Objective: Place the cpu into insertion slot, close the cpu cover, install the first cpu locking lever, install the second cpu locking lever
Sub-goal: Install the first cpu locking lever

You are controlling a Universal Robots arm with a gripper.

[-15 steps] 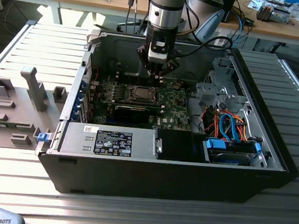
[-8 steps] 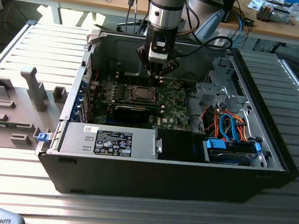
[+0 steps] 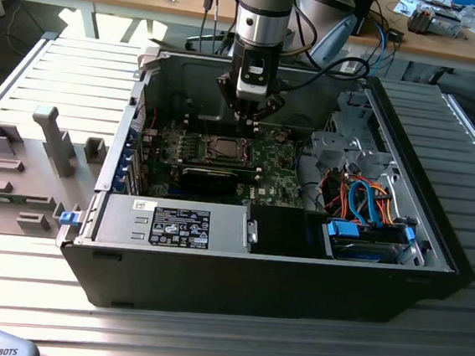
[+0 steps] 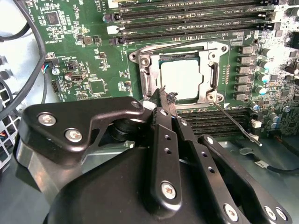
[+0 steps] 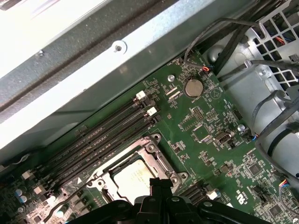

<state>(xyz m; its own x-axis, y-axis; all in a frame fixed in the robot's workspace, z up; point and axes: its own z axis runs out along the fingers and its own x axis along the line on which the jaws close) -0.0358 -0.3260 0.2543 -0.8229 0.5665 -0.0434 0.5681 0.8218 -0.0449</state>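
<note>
The cpu lies flat in the insertion slot, its silver top showing through the window of the cpu cover, which is folded down over it. One thin locking lever sticks out loose from a corner of the socket, and another wire lever runs along the far side. My gripper is shut with nothing in it, its tips close to the socket. In the exterior view the gripper hangs just behind the cpu. The first wrist view shows the gripper beside the cpu.
The socket sits on a green motherboard inside an open computer case. Memory slots flank the socket, and a black card lies in front of it. A power supply and coloured cables fill the front. Grey fixtures stand outside on the exterior view's left.
</note>
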